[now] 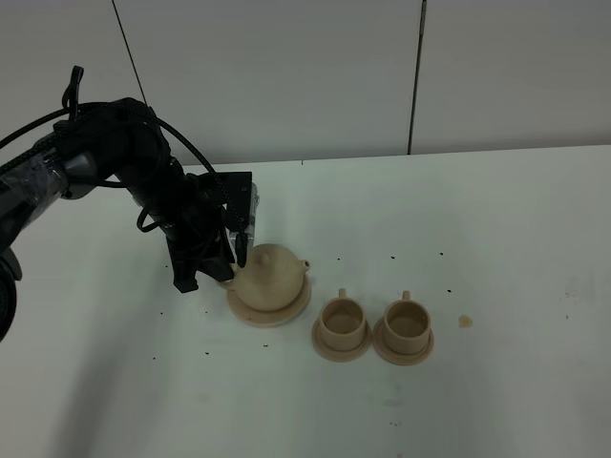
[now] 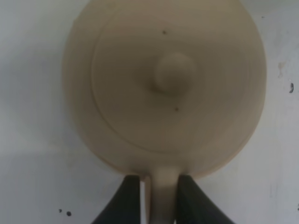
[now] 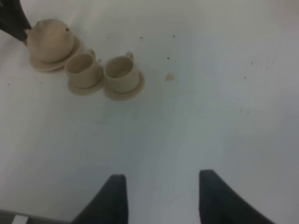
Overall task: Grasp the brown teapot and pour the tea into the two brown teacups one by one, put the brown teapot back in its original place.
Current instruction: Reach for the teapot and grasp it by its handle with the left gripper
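The brown teapot [image 1: 270, 275] stands upright on its wide saucer [image 1: 250, 313], the original place, left of centre on the white table. My left gripper [image 1: 238, 258] is at the teapot's left side. In the left wrist view its two dark fingers [image 2: 129, 201] press against both sides of the loop handle [image 2: 162, 196], below the lidded teapot [image 2: 163, 88]. The two brown teacups [image 1: 342, 321] [image 1: 407, 322] sit on their small saucers to the right of the teapot. My right gripper [image 3: 161, 196] is open over bare table, far from the teapot [image 3: 49, 39] and cups [image 3: 84, 69] [image 3: 122, 71]. It is out of the exterior view.
A small tan stain [image 1: 465, 321] lies right of the cups. Dark specks dot the white table [image 1: 496, 239]. A grey wall runs behind the table's far edge. The left arm's black links and cables [image 1: 115, 153] reach in from the left.
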Tool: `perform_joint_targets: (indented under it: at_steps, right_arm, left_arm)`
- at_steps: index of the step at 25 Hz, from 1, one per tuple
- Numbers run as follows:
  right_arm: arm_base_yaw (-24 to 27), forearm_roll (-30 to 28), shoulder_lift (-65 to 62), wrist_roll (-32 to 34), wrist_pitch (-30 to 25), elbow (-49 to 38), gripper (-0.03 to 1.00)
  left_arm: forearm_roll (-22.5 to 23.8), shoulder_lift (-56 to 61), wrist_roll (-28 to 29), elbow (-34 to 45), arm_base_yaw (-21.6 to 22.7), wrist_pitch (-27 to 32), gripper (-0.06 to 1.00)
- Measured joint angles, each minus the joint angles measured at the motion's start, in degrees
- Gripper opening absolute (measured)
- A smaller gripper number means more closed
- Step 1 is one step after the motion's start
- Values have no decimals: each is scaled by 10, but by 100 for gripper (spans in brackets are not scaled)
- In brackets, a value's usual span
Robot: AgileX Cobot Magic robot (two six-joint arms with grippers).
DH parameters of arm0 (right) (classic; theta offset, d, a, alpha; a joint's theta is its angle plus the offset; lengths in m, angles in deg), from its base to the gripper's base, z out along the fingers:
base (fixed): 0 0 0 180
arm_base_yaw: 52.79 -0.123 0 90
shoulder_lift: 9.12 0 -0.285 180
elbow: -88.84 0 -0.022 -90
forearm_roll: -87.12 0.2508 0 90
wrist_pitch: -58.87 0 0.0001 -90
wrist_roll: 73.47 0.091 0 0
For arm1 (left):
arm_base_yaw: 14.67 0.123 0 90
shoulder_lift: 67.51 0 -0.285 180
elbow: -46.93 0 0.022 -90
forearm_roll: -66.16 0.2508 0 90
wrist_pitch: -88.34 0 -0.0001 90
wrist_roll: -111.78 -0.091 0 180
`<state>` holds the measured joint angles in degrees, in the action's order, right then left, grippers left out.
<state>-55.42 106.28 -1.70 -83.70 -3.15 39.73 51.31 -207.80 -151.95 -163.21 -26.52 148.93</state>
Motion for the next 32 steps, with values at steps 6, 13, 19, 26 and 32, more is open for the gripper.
perform_joint_targets:
  at_steps: [6,13,19,26,32]
  right_arm:
    - [0,0,0,0,0,0,35]
    - [0,0,0,0,0,0,35]
    - [0,0,0,0,0,0,35]
    - [0,0,0,0,0,0,35]
    - [0,0,0,0,0,0,35]
  left_arm:
    - [0,0,0,0,0,0,24]
    - [1,0,0,0,0,1,22]
    - [1,0,-1,0,0,1,18]
    - [1,0,-1,0,0,2,18]
    - [1,0,-1,0,0,4,17]
